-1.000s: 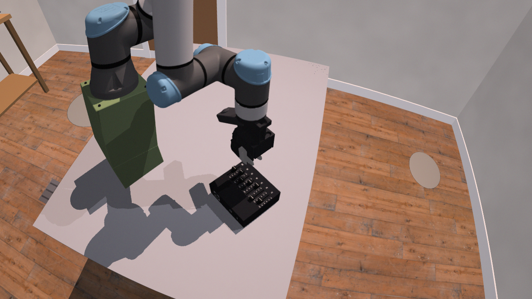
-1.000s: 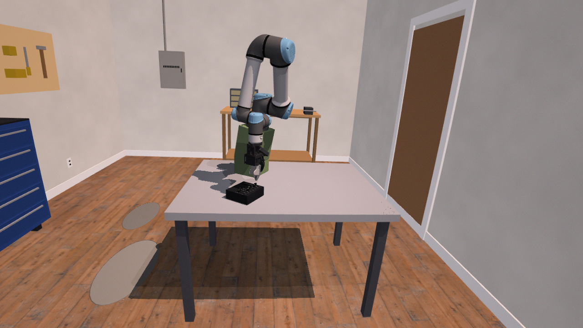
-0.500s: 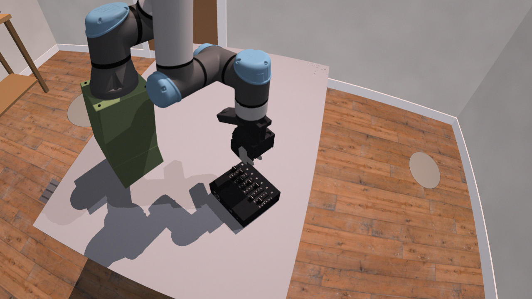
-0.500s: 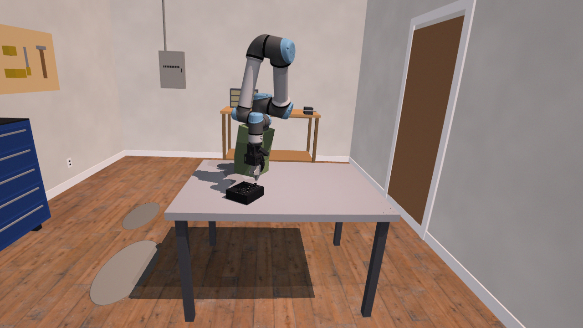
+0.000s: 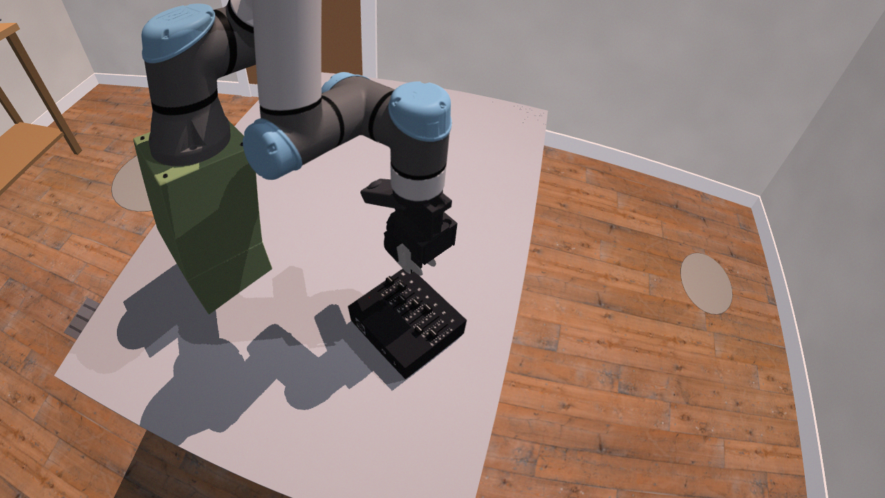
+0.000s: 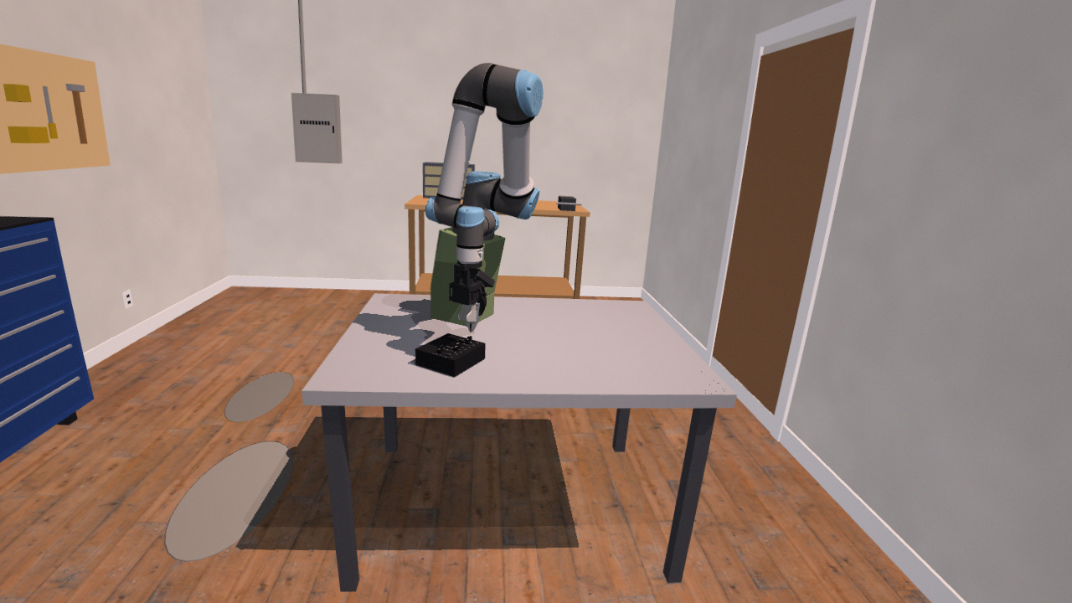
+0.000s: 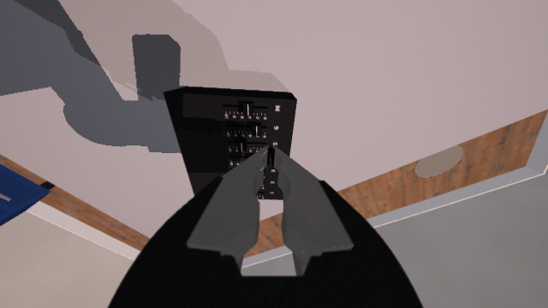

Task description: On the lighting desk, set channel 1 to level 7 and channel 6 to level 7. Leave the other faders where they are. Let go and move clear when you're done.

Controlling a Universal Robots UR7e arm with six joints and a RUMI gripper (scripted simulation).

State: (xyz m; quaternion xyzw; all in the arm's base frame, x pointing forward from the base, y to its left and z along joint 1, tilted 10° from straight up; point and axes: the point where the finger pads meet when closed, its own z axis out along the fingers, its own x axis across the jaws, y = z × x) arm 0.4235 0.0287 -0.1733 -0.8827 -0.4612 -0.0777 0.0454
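The black lighting desk [image 5: 386, 325] [image 6: 450, 358] [image 7: 201, 145] lies on the table. My gripper [image 5: 418, 271] [image 6: 471, 330] [image 7: 270, 147] is shut and empty, above the label edge near the channel 6 end, clear of the fader knobs. In the wrist view the channel 6 knob [image 7: 256, 130] stands near level 2, the channel 5 knob [image 7: 242, 147] near 6 and the M knob [image 7: 247, 109] near the middle. The channel 1 knob [image 5: 431, 335] is hidden there by the fingers; in the top view it stands towards the 10 end, its exact level too small to read.
The grey table [image 5: 433, 427] [image 6: 584, 352] carries the green pedestal [image 5: 216, 247] [image 6: 442, 296] of the arm, behind and left of the desk in the top view. The arm's shadow falls across the table beside the desk. A blue drawer cabinet [image 6: 37, 330] stands away from the table.
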